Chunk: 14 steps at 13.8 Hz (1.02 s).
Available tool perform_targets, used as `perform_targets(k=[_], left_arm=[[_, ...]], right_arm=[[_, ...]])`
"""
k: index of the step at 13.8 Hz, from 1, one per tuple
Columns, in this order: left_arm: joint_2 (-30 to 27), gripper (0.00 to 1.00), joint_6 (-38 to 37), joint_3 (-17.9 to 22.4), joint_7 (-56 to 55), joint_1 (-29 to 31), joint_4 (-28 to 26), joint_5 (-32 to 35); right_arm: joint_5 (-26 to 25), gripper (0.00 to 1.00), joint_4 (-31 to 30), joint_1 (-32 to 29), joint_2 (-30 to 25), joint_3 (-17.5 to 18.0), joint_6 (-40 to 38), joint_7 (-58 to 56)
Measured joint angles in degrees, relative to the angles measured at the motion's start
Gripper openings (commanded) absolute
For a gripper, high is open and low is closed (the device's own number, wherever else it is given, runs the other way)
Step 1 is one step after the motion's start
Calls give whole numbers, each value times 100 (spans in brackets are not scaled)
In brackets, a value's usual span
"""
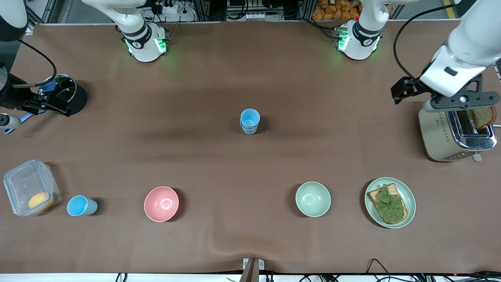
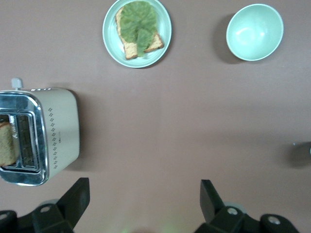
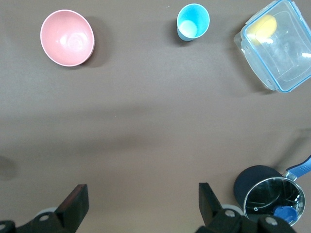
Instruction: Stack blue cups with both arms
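A: Where do the blue cups stand?

B: Two cups are nested as one stack (image 1: pixel 249 121) at the middle of the table (image 1: pixel 250 164), upright, well apart from everything else. A single blue cup (image 1: pixel 81 206) (image 3: pixel 193 22) stands near the table's front edge toward the right arm's end, between a clear lidded container (image 1: pixel 31 188) (image 3: pixel 278 45) holding something yellow and a pink bowl (image 1: pixel 161 203) (image 3: pixel 67 37).

A: And the grippers?

B: The left gripper (image 1: pixel 403 91) (image 2: pixel 145 201) hangs above the left arm's end of the table, just beside a toaster (image 1: pixel 456 135) (image 2: pixel 39 137); its fingers are spread wide and carry nothing. The right gripper (image 1: pixel 45 105) (image 3: pixel 143 204) hangs above the right arm's end of the table, beside a black pot (image 1: pixel 68 94) (image 3: pixel 269 194); its fingers are likewise spread and empty. Both arms wait clear of the cups.

A: What else lies on the table?

B: A green bowl (image 1: pixel 312 199) (image 2: pixel 254 32) sits near the front edge toward the left arm's end, and beside it, closer to that end, a plate (image 1: pixel 407 196) (image 2: pixel 109 34) bears toast (image 1: pixel 387 203) (image 2: pixel 139 28) covered by a green leaf. A slice of bread (image 1: pixel 481 117) (image 2: pixel 7 144) stands in the toaster's slot.
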Motion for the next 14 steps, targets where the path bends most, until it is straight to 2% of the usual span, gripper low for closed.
perform_targets(k=[7,14], left_arm=[[-24,100,-20,321,747,276,-153,-140],[-32,100,-64,342,766,312,-156,-141]], right_arm=[[0,100,0,0,0,-2,-4,3],[0,100,0,0,0,-2,-8,3]])
